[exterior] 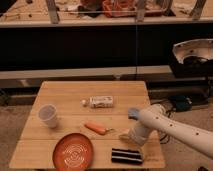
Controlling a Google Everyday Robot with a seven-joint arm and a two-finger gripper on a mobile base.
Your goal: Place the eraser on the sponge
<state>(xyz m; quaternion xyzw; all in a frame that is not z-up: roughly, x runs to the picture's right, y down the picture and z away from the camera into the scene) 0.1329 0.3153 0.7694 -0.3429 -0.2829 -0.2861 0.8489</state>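
The eraser (126, 156), a flat black block with thin white stripes, lies near the table's front edge, right of centre. My gripper (129, 136) hangs just above and behind it at the end of the white arm (170, 129), which reaches in from the right. The sponge (133, 113), a small light-blue pad, sits at the table's right side behind the arm, which partly covers it.
On the wooden table (60, 95) stand a white cup (48, 115) at the left, an orange plate (73, 151) at the front left, a carrot (96, 128) in the middle and a white printed bottle on its side further back. A dark shelf unit rises behind the table.
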